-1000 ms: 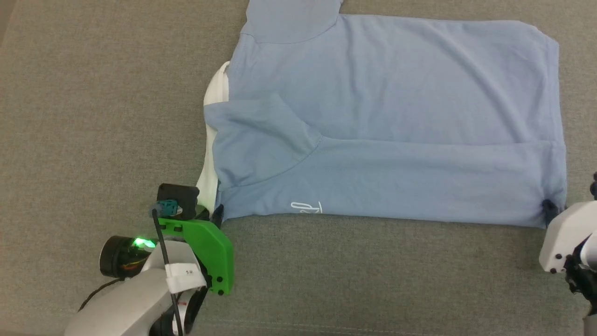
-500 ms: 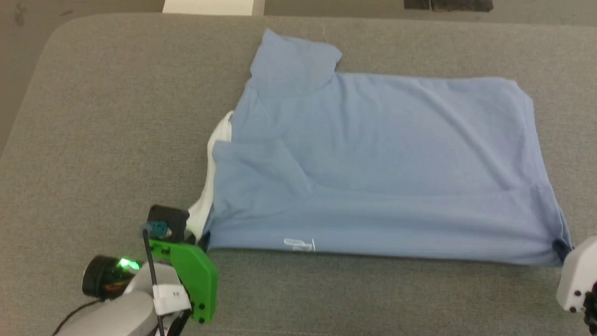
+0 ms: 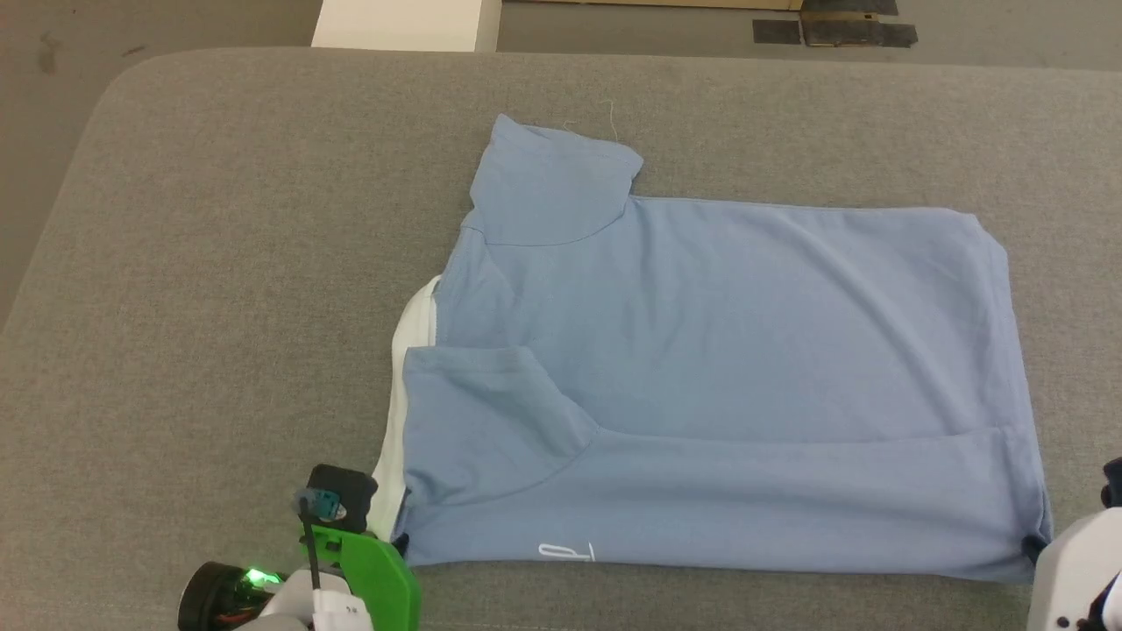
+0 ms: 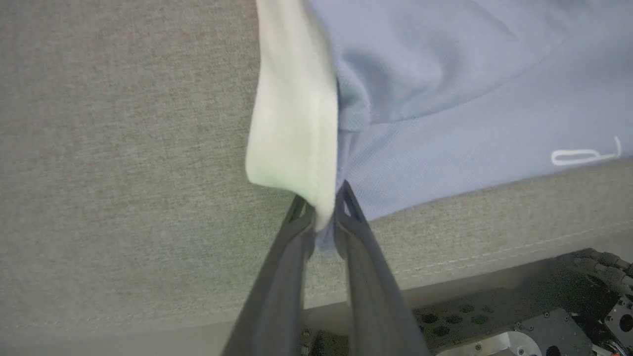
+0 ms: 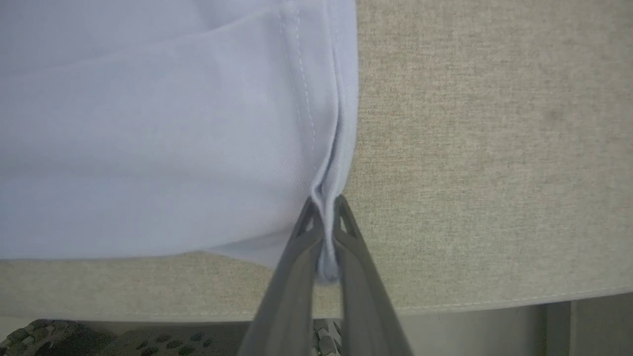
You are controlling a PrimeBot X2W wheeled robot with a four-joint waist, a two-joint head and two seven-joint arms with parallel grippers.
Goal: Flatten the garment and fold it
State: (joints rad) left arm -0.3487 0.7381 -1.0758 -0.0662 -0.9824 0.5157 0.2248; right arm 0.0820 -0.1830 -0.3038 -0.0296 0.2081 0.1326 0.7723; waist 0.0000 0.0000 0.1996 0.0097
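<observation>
Across the middle of the grey fabric-covered counter (image 3: 219, 263), reaching toward 3 o'clock in the head view, the garment (image 3: 719, 368) lies as a light blue oblong. Its near long side is already doubled over, so the near sleeve (image 3: 491, 421) rests on top of the body and the chest logo (image 3: 567, 552) shows along the near edge at 6 o'clock. The far sleeve (image 3: 552, 180) juts out at 11 o'clock and the white collar (image 3: 408, 350) peeps out at 9 o'clock. The left pincer (image 4: 324, 198), at 7 o'clock in the head view, is clamped on the neck-end corner of that near edge, with a tip of collar and blue cloth nipped between its fingers. The right pincer (image 5: 326, 200), at 4 o'clock, is clamped on the opposite corner, where the stitched hem (image 5: 341, 99) bunches into the closed fingers. Judged from its shallow wrinkles and the way it lies flush on the counter, the cloth is a light, limp knit with no stiffness of its own. It should sag between the two holds unless kept taut, may drag a little on the rough cover, and carries no risk of breakage. The collar is probably the firmest part and the seamed hem the next, so these two end corners are sound places to take hold. Each grip needs to catch every layer of the fold, since a thin nip on one ply could slip or let the lower layers trail.
</observation>
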